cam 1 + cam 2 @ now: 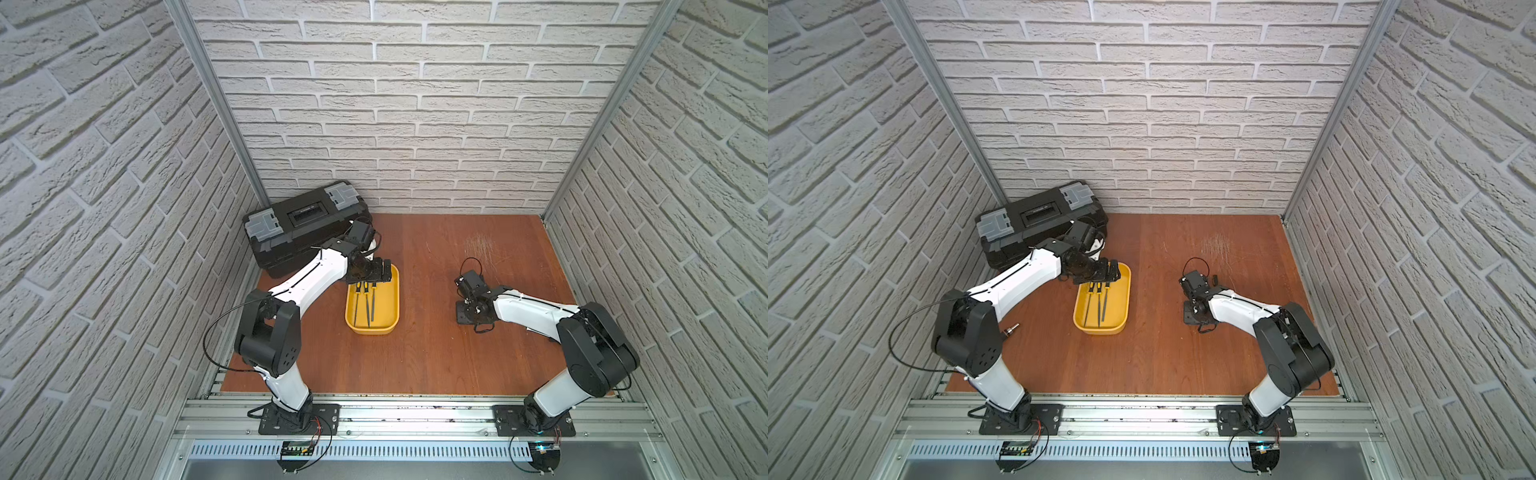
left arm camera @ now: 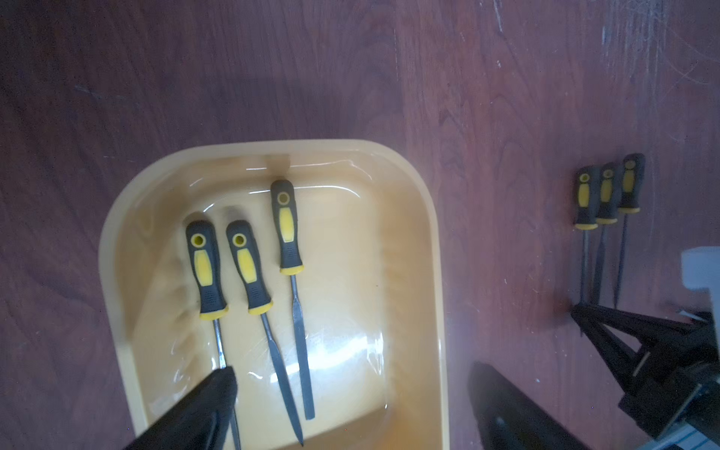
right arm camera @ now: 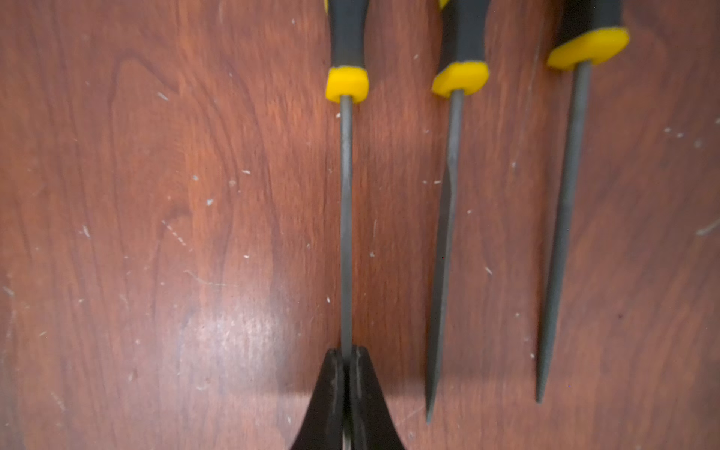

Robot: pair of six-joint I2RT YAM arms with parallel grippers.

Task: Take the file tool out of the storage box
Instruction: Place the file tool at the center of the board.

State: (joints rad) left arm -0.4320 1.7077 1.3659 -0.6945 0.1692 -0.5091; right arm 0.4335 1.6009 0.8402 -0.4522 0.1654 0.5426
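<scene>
The storage box is a shallow yellow tub on the wooden table, seen in both top views. Three file tools with black-and-yellow handles lie in it side by side. My left gripper hovers open above the tub. One fingertip is over the outermost file's shaft and the other is outside the tub wall. My right gripper is shut on the thin shaft of a file tool that lies on the table. Two more files lie beside it.
A black toolbox with grey latches stands at the back left, just behind the left arm. A small metal piece lies on the table by the left arm. Brick-pattern walls close in the table on three sides.
</scene>
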